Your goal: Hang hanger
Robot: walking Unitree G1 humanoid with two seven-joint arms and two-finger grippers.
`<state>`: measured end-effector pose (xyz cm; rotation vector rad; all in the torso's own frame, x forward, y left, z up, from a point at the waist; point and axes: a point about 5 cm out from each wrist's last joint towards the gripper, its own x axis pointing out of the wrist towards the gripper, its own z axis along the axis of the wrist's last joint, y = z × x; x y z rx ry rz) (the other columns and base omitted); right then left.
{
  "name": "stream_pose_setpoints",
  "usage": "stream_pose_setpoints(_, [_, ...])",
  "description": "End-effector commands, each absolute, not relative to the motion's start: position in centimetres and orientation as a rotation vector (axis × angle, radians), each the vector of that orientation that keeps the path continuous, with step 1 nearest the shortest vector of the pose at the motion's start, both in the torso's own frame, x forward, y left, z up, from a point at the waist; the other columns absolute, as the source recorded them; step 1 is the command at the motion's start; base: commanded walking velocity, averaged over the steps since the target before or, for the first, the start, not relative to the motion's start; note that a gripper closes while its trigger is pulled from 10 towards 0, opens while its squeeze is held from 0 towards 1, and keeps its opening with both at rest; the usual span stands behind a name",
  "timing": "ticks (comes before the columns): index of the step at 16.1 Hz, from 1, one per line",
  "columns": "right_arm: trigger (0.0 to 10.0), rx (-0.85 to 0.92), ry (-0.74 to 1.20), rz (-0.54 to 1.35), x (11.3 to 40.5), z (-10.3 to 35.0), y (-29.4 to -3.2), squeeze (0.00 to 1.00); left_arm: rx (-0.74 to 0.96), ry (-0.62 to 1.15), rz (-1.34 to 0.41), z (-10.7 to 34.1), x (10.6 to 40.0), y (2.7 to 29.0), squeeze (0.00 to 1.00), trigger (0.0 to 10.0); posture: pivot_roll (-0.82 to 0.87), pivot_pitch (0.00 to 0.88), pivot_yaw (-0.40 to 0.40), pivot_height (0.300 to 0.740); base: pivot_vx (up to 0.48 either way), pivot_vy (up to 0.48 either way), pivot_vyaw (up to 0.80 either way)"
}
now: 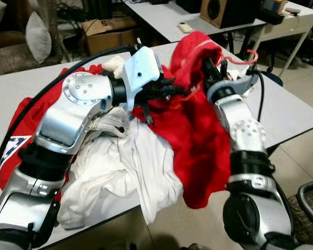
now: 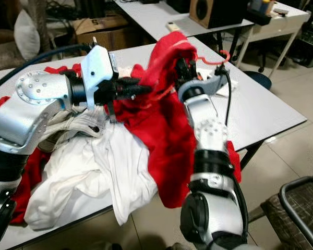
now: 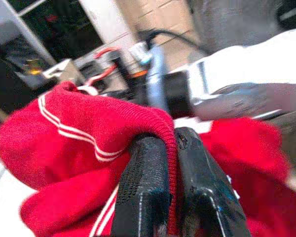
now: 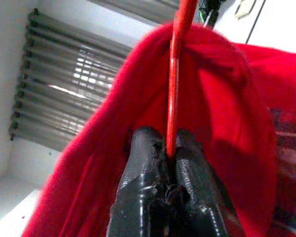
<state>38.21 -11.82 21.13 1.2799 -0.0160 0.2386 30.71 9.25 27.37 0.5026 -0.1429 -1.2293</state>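
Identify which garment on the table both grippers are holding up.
The red shirt, pinched by left gripper, with right gripper on its red hanger; the white garment lies crumpled.

Premises present as an office or laboratory workroom pressed into use for garment handling, not a home. Flooring is pale glazed tile (image 2: 297, 156). Several plain grey-white tables (image 1: 297, 117) on thin metal legs stand in rows; the nearest carries a heap of clothing, including a red garment (image 1: 198, 140) and a white garment (image 1: 141, 172). A rear table (image 1: 161, 18) holds a wood-cased loudspeaker (image 1: 215, 10) and a white remote control (image 1: 185, 27). An opened cardboard box (image 1: 108, 32) sits on the floor among loose black cables. A pale cushion (image 1: 37, 36) rests on an upholstered seat at the left. The right wrist view shows slatted window blinds (image 4: 64, 89).
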Motion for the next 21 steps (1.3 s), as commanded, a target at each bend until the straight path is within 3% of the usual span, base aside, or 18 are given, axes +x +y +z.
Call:
stream_pose_setpoints(1, [10.0, 1.274, -0.044, 0.247, 38.4, 21.8, -11.6, 0.00, 0.484, -0.136, -1.262, 27.7, 30.2, 9.4, 0.00, 0.0, -0.10, 0.000, -0.002, 0.740, 0.000, 0.000, 0.00])
stream_pose_setpoints(3, [10.0, 1.346, -0.088, 0.233, 38.9, 22.6, -11.4, 0.00, 0.487, -0.059, -1.302, 26.9, 29.6, 9.7, 0.00, 1.6, -0.10, 0.000, -0.003, 0.740, 0.000, 0.000, 0.00])
stream_pose_setpoints(5, [10.0, 1.333, -0.092, 0.231, 39.3, 22.7, -10.9, 0.00, 0.415, -0.068, -1.303, 27.2, 29.5, 9.2, 0.00, 1.6, -0.10, 0.000, -0.004, 0.740, 0.000, 0.000, 0.00])
stream_pose_setpoints(6, [10.0, 1.312, -0.087, 0.237, 39.5, 22.7, -10.3, 0.00, 0.351, -0.090, -1.293, 27.7, 29.6, 8.6, 0.00, 0.2, -0.10, 0.000, -0.007, 0.740, 0.000, 0.000, 0.00])
stream_pose_setpoints(7, [10.0, 1.276, -0.072, 0.250, 39.5, 22.5, -9.4, 0.00, 0.278, -0.142, -1.245, 28.4, 30.0, 7.6, 0.00, 1.0, -0.10, 0.000, -0.007, 0.740, 0.000, 0.000, 0.00])
stream_pose_setpoints(8, [10.0, 1.259, -0.063, 0.254, 39.5, 22.4, -8.9, 0.00, 0.253, -0.164, -1.208, 28.8, 30.4, 7.2, 0.00, 0.0, -0.10, 0.000, -0.007, 0.740, 0.000, 0.000, 0.00])
stream_pose_setpoints(10, [10.0, 1.233, -0.010, 0.283, 39.2, 21.9, -7.1, 0.00, 0.218, -0.253, -1.090, 30.4, 31.6, 6.1, 0.00, 0.0, -0.10, 0.000, -0.010, 0.740, 0.000, 0.000, 0.00])
stream_pose_setpoints(12, [10.0, 1.280, 0.009, 0.301, 39.0, 21.9, -6.5, 0.00, 0.220, -0.271, -1.083, 30.9, 31.6, 5.5, 0.00, 0.0, -0.10, 0.000, -0.006, 0.740, 0.000, 0.000, 0.00])
stream_pose_setpoints(13, [10.0, 1.395, 0.010, 0.299, 39.1, 22.2, -6.9, 0.00, 0.340, -0.208, -1.135, 29.1, 30.8, 4.8, 0.00, 6.6, -0.10, 0.000, -0.005, 0.740, 0.000, 0.000, 0.00])
stream_pose_setpoints(14, [10.0, 1.484, 0.005, 0.295, 39.3, 22.6, -7.6, 0.00, 0.455, -0.140, -1.153, 27.2, 30.4, 4.6, 0.00, 10.0, -0.11, 0.000, -0.003, 0.740, 0.000, 0.000, 0.00])
stream_pose_setpoints(16, [10.0, 1.570, 0.000, 0.294, 39.4, 22.9, -8.6, 0.00, 0.556, -0.097, -1.106, 25.4, 30.7, 5.0, 0.00, 10.0, -0.11, 0.000, -0.003, 0.740, 0.000, 0.000, 0.00])
stream_pose_setpoints(17, [10.0, 1.598, -0.017, 0.297, 39.5, 23.4, -9.3, 0.00, 0.666, -0.109, -1.001, 24.7, 31.6, 5.9, 0.00, 10.0, -0.11, 0.000, -0.002, 0.740, 0.000, 0.000, 0.00])
stream_pose_setpoints(18, [10.0, 1.613, -0.024, 0.304, 39.5, 23.7, -9.5, 0.00, 0.700, -0.116, -0.977, 24.5, 31.7, 6.2, 0.15, 10.0, -0.11, 0.000, -0.002, 0.740, 0.000, 0.000, 0.00])
stream_pose_setpoints(19, [10.0, 1.637, -0.030, 0.311, 39.5, 24.1, -9.6, 0.00, 0.678, -0.118, -0.992, 24.3, 31.5, 6.1, 0.65, 10.0, -0.11, 0.000, -0.002, 0.740, 0.000, 0.000, 0.00])
stream_pose_setpoints(20, [10.0, 1.687, -0.039, 0.331, 39.6, 24.9, -9.8, 0.00, 0.638, -0.081, -1.052, 23.0, 30.7, 5.5, 1.00, 10.0, -0.11, 0.000, -0.003, 0.740, 0.000, 0.000, 0.00])
stream_pose_setpoints(21, [10.0, 1.692, -0.045, 0.342, 39.6, 25.3, -9.8, 0.00, 0.715, -0.039, -1.044, 21.4, 30.8, 5.8, 1.00, 10.0, -0.11, 0.000, 0.000, 0.740, 0.000, 0.000, 0.00])
